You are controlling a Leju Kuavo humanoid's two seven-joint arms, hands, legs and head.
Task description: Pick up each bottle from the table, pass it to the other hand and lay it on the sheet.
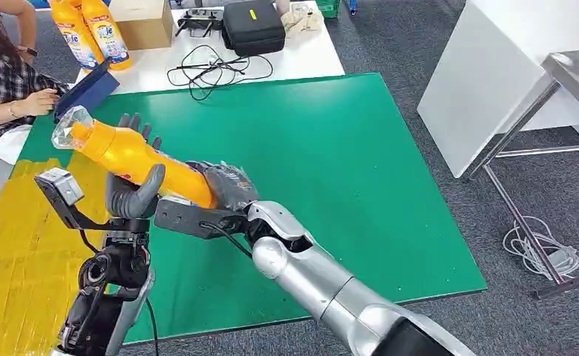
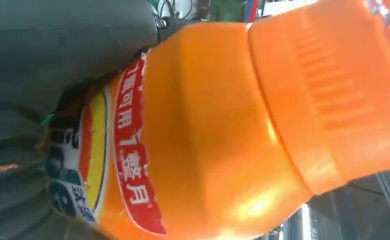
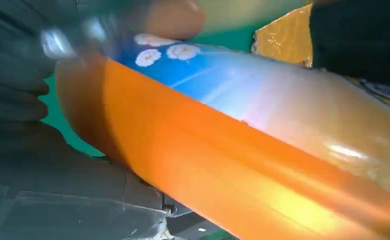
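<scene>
We see an orange bottle (image 1: 134, 157) held in the air above the left part of the tabletop (image 1: 331, 148), lying tilted with its clear-wrapped cap end up and away from us, toward the person, and its base low, toward the right hand (image 1: 223, 189).

Both hands are on it. The left hand (image 1: 132, 194) cups the middle of the bottle: its thick grey thumb crosses the near side and its dark fingers (image 1: 134, 122) stick up behind the far side, but they are open, not clamped on the bottle. The right hand wraps the base end, its dark fingers closed around the bottle there. In the left wrist view the bottle's (image 2: 223, 135) orange body, ribbed cap and red-and-yellow label sit right against the grey palm. In the right wrist view the bottle (image 3: 243, 165) runs across, with a blue flowered label, and the hand's fingers are pressed along it.

The bottle hangs over the line where the yellow sheet (image 1: 27, 245) meets the green mat; the sheet covers the tabletop's left edge. Beyond, on a white table, stand two more orange bottles (image 1: 93, 33), a cardboard box (image 1: 144, 22), a black case (image 1: 253, 26) and loose cables (image 1: 212, 70). A person (image 1: 4, 81) sits at the far left with a hand on a blue tablet (image 1: 86, 90).
</scene>
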